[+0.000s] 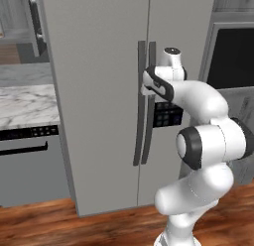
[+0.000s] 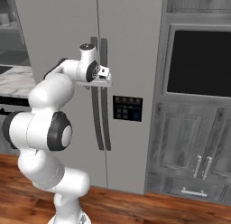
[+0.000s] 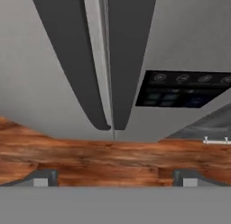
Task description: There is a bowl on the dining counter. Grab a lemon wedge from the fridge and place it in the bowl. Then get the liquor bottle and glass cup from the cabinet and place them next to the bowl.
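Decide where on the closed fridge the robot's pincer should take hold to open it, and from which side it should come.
Grip one of the long dark vertical handles flanking the centre seam of the fridge, coming straight from the front at the upper part, where the open pincer hovers. The bars are slim and upright, so the fingers should straddle one sideways.

I count one fridge [image 1: 99,91] with two doors and two long dark handles [image 3: 81,60] side by side (one per door), plus one button panel [image 2: 127,108]. To the right I see one dark oven window [image 2: 200,63] and two cabinet doors [image 2: 173,139] beneath it.
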Available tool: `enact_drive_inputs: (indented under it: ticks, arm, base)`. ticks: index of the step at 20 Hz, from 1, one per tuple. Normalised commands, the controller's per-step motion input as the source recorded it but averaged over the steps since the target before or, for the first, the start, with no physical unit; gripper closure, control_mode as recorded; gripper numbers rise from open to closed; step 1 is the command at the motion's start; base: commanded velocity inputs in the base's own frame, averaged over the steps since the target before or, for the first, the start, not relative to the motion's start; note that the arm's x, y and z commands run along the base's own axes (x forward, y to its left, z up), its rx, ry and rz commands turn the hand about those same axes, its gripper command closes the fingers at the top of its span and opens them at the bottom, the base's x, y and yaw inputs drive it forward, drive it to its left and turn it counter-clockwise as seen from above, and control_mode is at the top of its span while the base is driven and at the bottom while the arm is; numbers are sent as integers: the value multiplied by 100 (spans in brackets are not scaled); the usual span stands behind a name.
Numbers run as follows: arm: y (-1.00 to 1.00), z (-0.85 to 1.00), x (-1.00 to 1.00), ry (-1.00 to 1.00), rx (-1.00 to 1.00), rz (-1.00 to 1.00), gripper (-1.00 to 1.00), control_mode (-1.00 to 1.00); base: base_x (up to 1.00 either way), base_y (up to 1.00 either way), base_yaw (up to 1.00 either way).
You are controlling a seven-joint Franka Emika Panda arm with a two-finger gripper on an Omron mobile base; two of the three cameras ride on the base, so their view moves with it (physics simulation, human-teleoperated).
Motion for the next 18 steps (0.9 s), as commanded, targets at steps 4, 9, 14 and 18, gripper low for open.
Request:
enact_drive_inputs:
  ticks: [4, 9, 14, 18]
  arm:
    - [-1, -54, 42, -11, -8, 0, -100, -100]
    - [0, -49, 42, -12, -5, 0, -100, -100]
    - [0, -27, 37, -9, 0, 0, -100, -100]
    - [-7, -6, 21, -6, 1, 0, -100, -100]
  base:
    - [0, 0, 0]
    - [0, 0, 0]
    - [0, 0, 0]
    - [0, 0, 0]
